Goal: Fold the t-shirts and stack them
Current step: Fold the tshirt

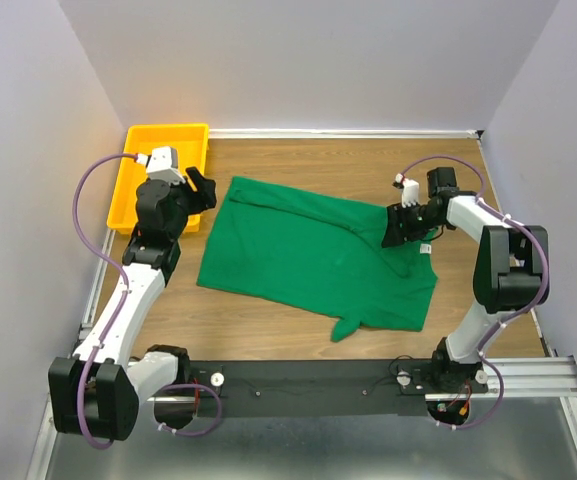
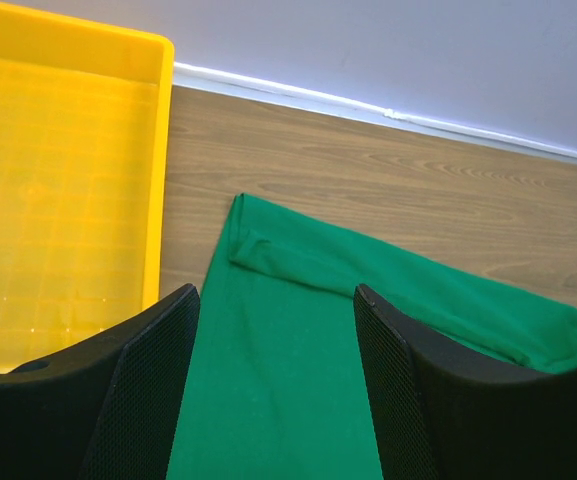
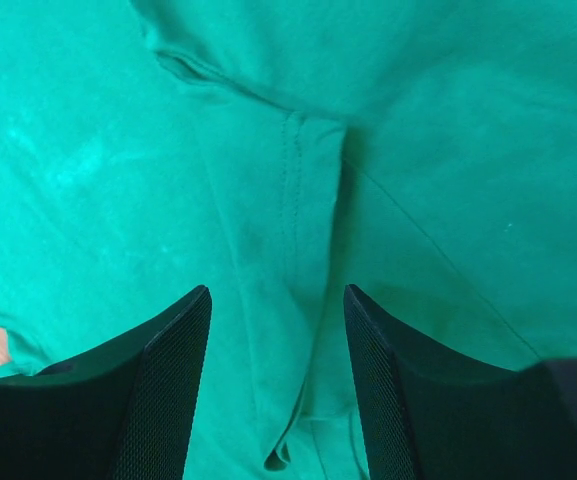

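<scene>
The t-shirt is soft green cloth. The table looks like wood. The tray is shiny yellow plastic.

Top cam overhead — wrists near t-shirt

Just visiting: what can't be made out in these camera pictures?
1. Top view: the left gripper and its arm cover the near right part of the yellow tray.
2. Left wrist view: the tray's left side is cut off by the frame edge.
3. Right wrist view: the green t-shirt fills the frame, so its outline is cut off.
4. Top view: the right gripper is too small to show whether it touches the cloth.
</scene>
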Action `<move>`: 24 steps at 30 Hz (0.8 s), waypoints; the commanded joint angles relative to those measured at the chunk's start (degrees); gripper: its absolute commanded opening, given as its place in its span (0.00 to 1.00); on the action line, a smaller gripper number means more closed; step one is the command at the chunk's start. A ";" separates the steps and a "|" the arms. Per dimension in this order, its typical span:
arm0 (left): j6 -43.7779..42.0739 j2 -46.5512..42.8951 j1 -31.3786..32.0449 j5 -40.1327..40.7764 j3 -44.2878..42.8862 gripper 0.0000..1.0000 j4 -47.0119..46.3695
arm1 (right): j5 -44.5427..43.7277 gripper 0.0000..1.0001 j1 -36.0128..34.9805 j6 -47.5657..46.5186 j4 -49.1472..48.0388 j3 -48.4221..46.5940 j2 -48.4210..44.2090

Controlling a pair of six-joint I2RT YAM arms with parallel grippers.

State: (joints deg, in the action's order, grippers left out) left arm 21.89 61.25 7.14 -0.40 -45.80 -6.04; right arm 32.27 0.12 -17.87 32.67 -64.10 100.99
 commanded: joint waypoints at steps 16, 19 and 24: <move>1.31 -2.90 -0.90 -2.32 2.73 0.71 1.65 | 2.36 0.39 -1.97 -1.38 0.38 0.64 1.14; 1.49 -2.72 -0.90 -2.58 2.91 0.71 1.39 | 2.53 0.34 -2.14 -1.47 0.29 1.25 1.05; 1.49 -2.72 -0.90 -2.67 2.91 0.71 1.21 | 2.45 0.29 -2.93 -1.64 0.64 2.04 0.52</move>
State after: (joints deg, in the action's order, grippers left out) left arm 22.81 59.09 6.70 -2.02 -43.33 -4.14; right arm 33.12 -1.74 -18.68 32.67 -63.18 103.48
